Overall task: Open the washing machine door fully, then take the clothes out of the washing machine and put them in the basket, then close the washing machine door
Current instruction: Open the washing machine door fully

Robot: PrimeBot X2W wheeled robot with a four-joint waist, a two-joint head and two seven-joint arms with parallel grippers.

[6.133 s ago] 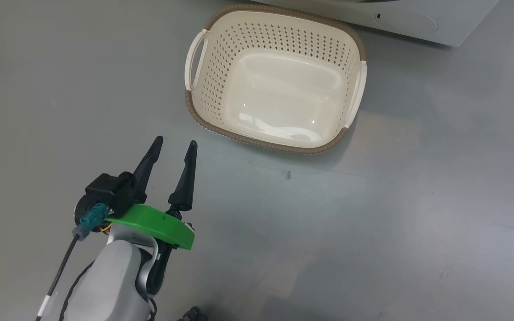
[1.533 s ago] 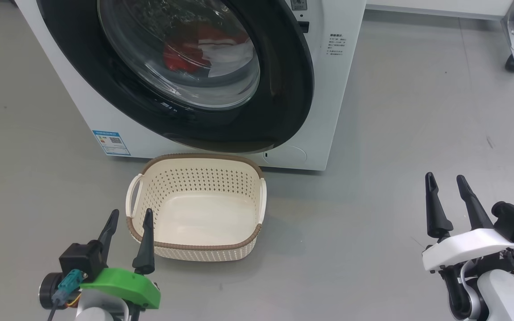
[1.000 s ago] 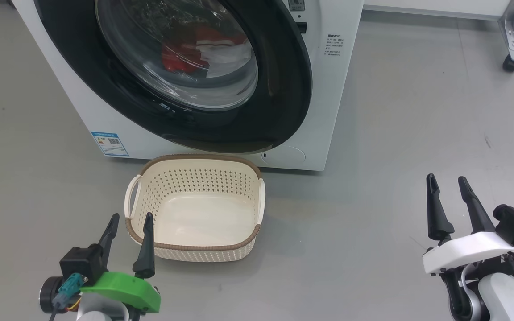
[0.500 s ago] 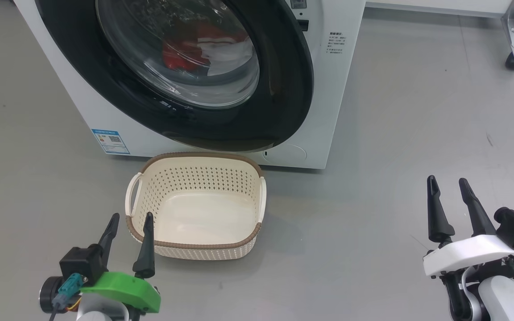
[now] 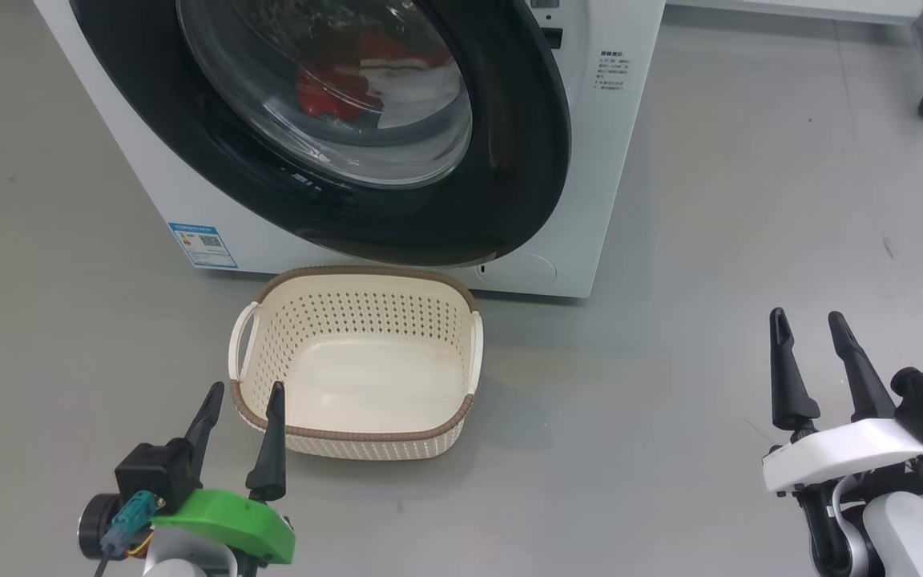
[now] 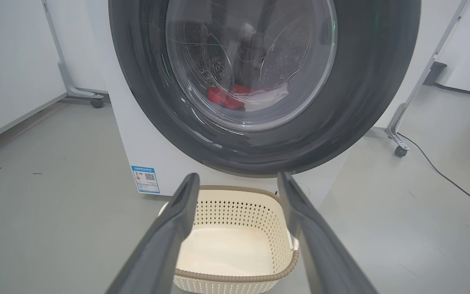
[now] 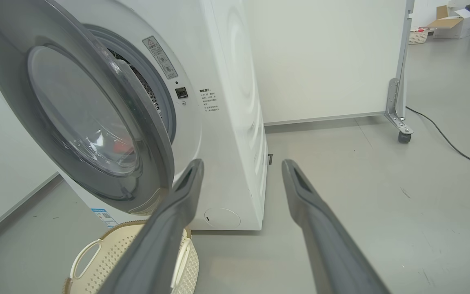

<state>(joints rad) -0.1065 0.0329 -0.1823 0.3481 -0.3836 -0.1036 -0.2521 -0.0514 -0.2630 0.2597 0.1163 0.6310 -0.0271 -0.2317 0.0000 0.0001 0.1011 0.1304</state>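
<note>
Washing machine door (image 5: 509, 160) stood ajar, not fully open: the right wrist view showed a gap between its free right edge and the white front of the washing machine (image 5: 606, 160). Left gripper (image 5: 246, 393) hung at lower left, 2 fingers spread and empty, tips just beside the near left corner of the basket (image 5: 365, 272). Basket empty, resting on the floor (image 5: 670, 385) under the door's lower rim, close to the machine. Clothes (image 5: 333, 84) lay in the drum (image 6: 208, 67), red and white behind the glass (image 5: 429, 136). Right gripper (image 5: 806, 316) hung at lower right, well apart from the machine, jaws spread, holding nothing.

We judged the step in hand to be swinging the door wide. We noted the right gripper as better placed: slip 1 finger into the gap behind the free edge, then draw leftward along the hinge arc, not straight out. We could not tell whether the rim would clear the basket, so we advised a slow sweep.
</note>
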